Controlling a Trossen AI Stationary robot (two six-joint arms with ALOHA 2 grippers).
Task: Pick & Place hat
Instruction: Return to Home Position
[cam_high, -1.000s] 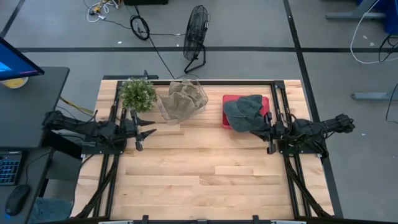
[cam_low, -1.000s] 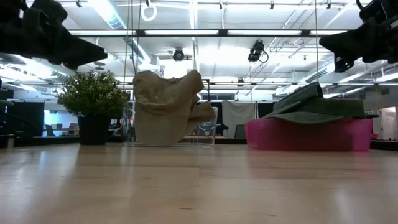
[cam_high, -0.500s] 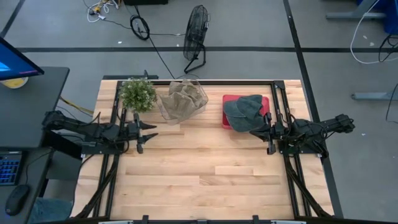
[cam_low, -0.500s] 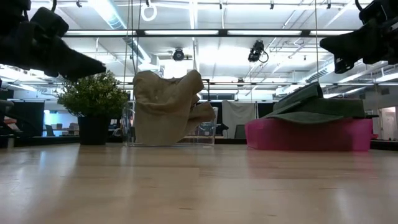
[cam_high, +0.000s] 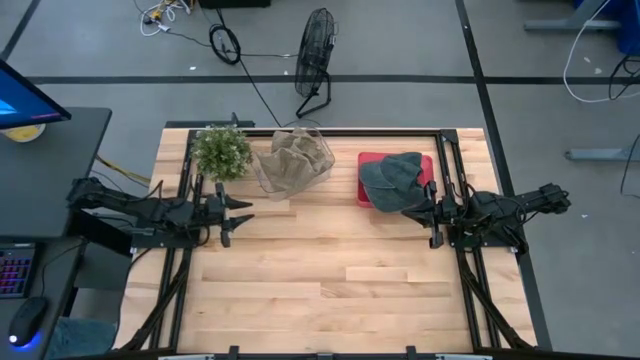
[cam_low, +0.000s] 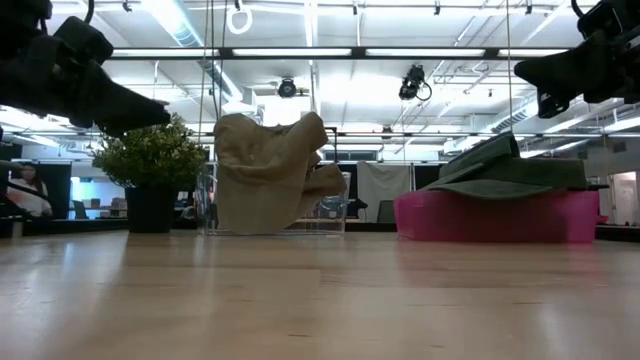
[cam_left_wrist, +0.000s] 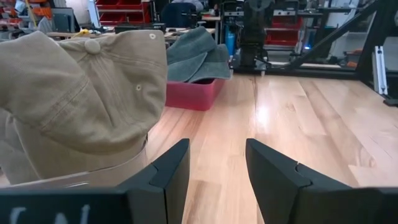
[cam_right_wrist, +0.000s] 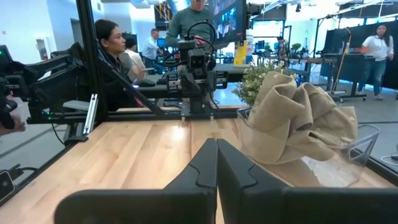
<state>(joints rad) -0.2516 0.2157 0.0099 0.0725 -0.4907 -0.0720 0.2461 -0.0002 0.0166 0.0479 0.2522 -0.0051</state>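
Note:
A grey-green cap (cam_high: 392, 176) lies on a red tray (cam_high: 366, 160) at the far right of the table; it also shows as the cap (cam_low: 505, 165) in the low view and the cap (cam_left_wrist: 198, 55) in the left wrist view. A tan cap is bunched in a clear container (cam_high: 262, 180), seen again as a tan cap (cam_right_wrist: 297, 121). My right gripper (cam_high: 414, 210) hovers shut just beyond the grey cap's near right edge, raised above it (cam_low: 530, 72). My left gripper (cam_high: 238, 208) is open in the air, near the container's near left side (cam_left_wrist: 214, 165).
A small potted plant (cam_high: 221, 150) stands at the far left, beside the clear container. The wooden table (cam_high: 330, 270) stretches bare toward its near edge. Black frame rails (cam_high: 470, 290) run along both sides. People show in the room beyond (cam_right_wrist: 115, 43).
My left gripper has shifted a little toward the table's right and dipped slightly downward, staying open. The right arm and the caps have kept still.

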